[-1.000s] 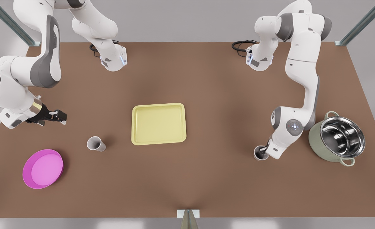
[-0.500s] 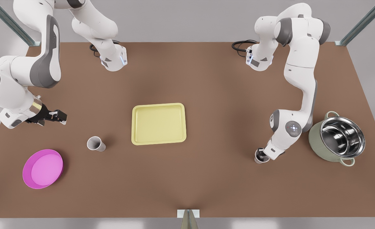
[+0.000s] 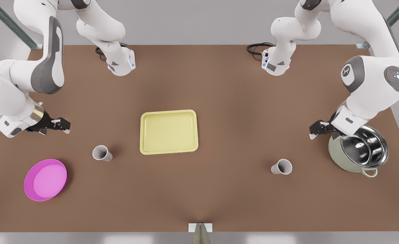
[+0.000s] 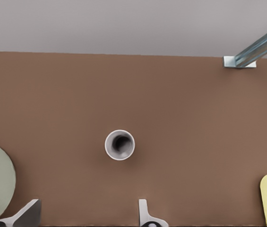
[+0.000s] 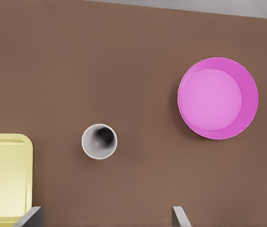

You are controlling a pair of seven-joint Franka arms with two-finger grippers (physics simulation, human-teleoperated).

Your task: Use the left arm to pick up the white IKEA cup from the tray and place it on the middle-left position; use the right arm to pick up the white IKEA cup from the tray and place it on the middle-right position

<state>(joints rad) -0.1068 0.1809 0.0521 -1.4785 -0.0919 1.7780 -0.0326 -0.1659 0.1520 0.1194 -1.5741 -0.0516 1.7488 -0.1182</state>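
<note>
Plainly, both grippers are released and empty: the left gripper [image 3: 313,131] hangs beside the green pot [image 3: 336,152], its fingers [image 4: 144,213] spread, with one white cup [image 3: 281,166] upright on the table beyond the fingertips. The right gripper [image 3: 65,124] waits likewise spread, the other cup [image 3: 102,153] standing ahead of its fingers, apart from the bare tray [image 3: 169,151]. The risk I judge: a careless left-arm swing clips the pot, or either arm tips a cup

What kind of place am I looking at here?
Probably a computer-rendered robot test bench, not a kitchen: a plain brown table, the left gripper and right gripper hovering open over it, plus a yellow tray and a white cup.
</note>
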